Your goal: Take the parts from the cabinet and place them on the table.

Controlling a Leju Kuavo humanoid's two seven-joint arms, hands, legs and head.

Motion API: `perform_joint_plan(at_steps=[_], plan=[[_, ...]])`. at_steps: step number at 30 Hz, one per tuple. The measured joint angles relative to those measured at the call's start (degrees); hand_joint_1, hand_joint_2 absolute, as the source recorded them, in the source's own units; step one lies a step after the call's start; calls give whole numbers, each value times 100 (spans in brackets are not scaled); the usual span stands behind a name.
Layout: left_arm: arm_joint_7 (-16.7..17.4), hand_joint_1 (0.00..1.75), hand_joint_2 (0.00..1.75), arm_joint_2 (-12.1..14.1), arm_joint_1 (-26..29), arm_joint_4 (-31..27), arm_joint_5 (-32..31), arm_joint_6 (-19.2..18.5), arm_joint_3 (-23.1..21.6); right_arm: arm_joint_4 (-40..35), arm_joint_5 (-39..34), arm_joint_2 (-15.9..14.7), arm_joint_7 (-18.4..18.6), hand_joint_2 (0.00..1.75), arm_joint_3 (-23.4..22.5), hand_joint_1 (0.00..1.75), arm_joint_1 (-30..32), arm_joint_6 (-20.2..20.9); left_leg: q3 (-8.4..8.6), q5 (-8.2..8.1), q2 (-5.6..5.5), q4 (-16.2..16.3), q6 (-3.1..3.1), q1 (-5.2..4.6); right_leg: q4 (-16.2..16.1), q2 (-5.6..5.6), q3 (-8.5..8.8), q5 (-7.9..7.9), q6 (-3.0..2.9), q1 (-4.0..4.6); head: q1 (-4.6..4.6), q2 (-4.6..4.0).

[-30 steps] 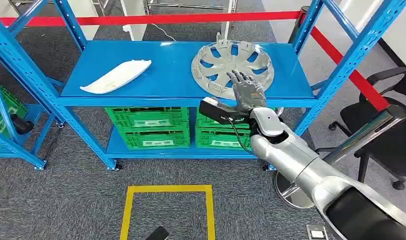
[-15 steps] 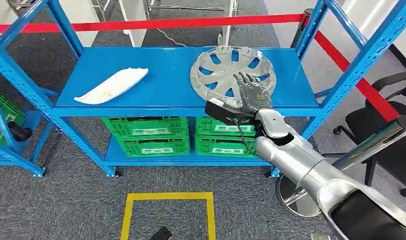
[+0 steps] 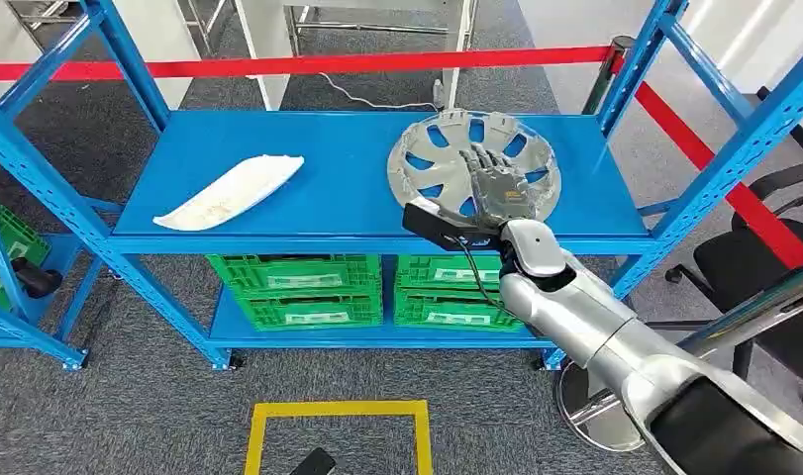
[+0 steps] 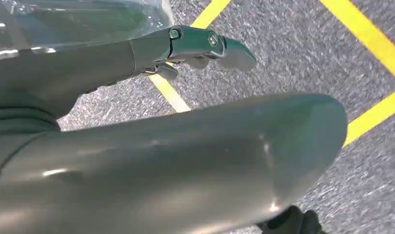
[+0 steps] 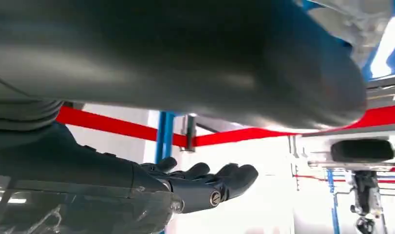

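On smooth blue shelf (image 3: 348, 188), round spoked silver hubcap (image 3: 447, 158).

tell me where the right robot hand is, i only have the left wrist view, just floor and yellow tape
Observer: The right robot hand is over the silver wheel cover on the blue shelf, fingers spread.
Operator: holding it yet
Observer: No; the right wrist view shows its fingers straight with nothing in them.
Operator: any other part up there
Observer: A white curved panel lies on the same shelf, well apart from the cover, toward the robot's left.
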Motion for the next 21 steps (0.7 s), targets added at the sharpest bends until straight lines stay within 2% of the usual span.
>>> perform_joint_plan(at_steps=[1, 3, 4, 5, 6, 7, 9, 10, 11, 12, 13, 14, 15, 21], plan=[[0, 0, 0, 0, -6, 0, -2, 0, 4, 0, 13, -11, 4, 0, -4, 0, -20, -2, 25, -23, -1, 0, 35, 0, 288, -2, -152, -137, 22, -1, 26, 0], [0, 0, 0, 0, -3, 0, -4, 2, 7, 0, 15, -28, 28, 0, -9, 0, -11, 4, 67, -79, -2, 2, 68, -9, 1195, -1, -694, -499, 36, -1, 48, 0], [0, 0, 0, 0, 4, 2, -4, 7, 9, 0, 13, -37, 39, 0, -9, 0, 11, 13, 91, -110, -3, 5, 72, -17, 1546, -1, -945, -585, 35, -1, 48, 0], [0, 0, 0, 0, 9, 2, -7, 7, 11, 0, 13, -52, 48, 0, -9, 0, 32, 18, 127, -147, -7, 7, 72, -25, 1684, -1, -1103, -543, 23, -1, 52, 0], [0, 0, 0, 0, 10, 2, -15, 7, 13, 0, 13, -66, 55, 0, -9, 0, 48, 22, 182, -191, -12, 7, 73, -32, 1562, -1, -1135, -351, 2, 3, 55, 0], [-4, 0, 0, 0, 9, 0, -31, 7, 17, 0, 15, -76, 66, 0, -13, 0, 51, 22, 248, -239, -14, 7, 67, -35, 1212, 0, -1054, -38, -26, 10, 59, 0], [-11, 0, 0, -4, 7, -2, -33, 7, 28, 0, 13, -101, 68, 0, -39, 0, 52, 22, 390, -341, -15, 5, 31, -28, 195, -2, -751, 699, -81, 51, 57, 0], [-13, 0, 0, -9, 6, -2, -31, 7, 35, 4, 13, -116, 68, 0, -39, 0, 58, 22, 411, -363, -16, -9, 3, -29, 159, 2, -750, 597, -95, 90, 37, 0], [-20, 0, 0, -15, -1, -2, -26, 7, 39, 4, 13, -127, 72, 0, -39, 0, 53, 33, 372, -376, -20, -6, -27, -26, -79, -2, -712, 504, -133, 111, 46, 0], [-52, 0, 0, -20, 10, -4, -7, 7, 42, 4, 13, -133, 83, 0, -50, 0, 88, 28, 397, -404, -18, -15, -71, -30, -6, 0, -727, 605, -162, 113, 63, 0], [-68, 0, 0, -20, 18, -2, -4, -9, 41, 4, 13, -140, 92, 0, -59, 0, 109, 24, 394, -444, -20, 28, -70, -42, -28, -6, -700, 589, -167, 92, 66, 0], [-63, 0, 0, -22, 16, -2, 0, -9, 44, 2, 13, -140, 90, 0, -57, 0, 116, 20, 426, -436, -18, 23, -37, -48, -27, 7, -695, 582, -142, 87, 55, 0], [-61, 0, 0, -20, 7, 0, 2, -7, 46, 2, 13, -142, 92, 0, -59, 0, 118, 13, 427, -418, -14, 21, -45, -47, -26, 11, -691, 574, -145, 87, 57, 0], [-72, 0, 0, -9, -4, 0, 20, 24, 116, 4, -11, -194, 120, 0, -101, 0, 176, -28, 468, -403, -14, -63, -49, -50, -28, 26, -690, 521, -211, 90, 57, 0]])
